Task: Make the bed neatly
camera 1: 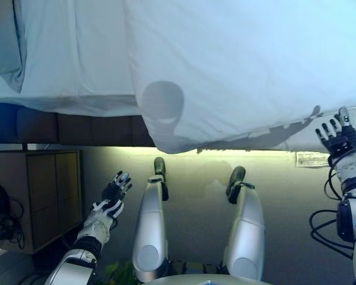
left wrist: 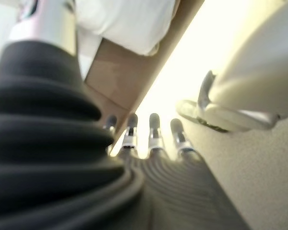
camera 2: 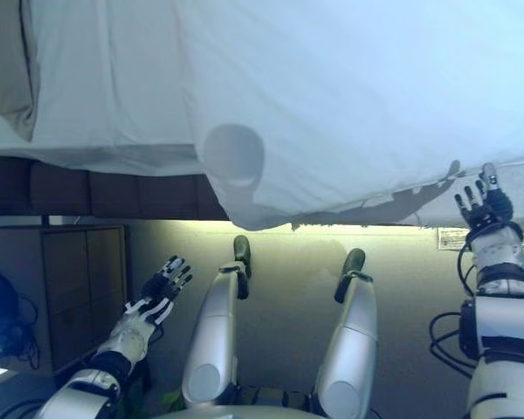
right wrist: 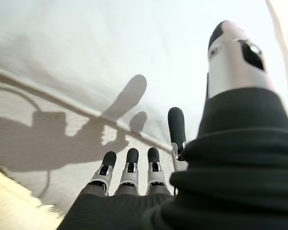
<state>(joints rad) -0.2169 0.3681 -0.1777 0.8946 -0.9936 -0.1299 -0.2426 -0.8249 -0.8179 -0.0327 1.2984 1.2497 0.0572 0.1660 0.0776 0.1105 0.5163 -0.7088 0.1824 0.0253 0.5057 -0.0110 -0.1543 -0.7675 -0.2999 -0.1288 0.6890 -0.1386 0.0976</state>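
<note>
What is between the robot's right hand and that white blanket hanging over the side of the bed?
Nothing visible. The right hand is open, raised just below the hanging edge of the white blanket, with only clear air between them. The left hand is open too, lower down and farther from the bed.

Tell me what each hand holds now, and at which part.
Nothing. The left hand is open over the floor; the right hand is open beside the duvet edge.

White duvet spread over bed, corner hanging past edge.
</note>
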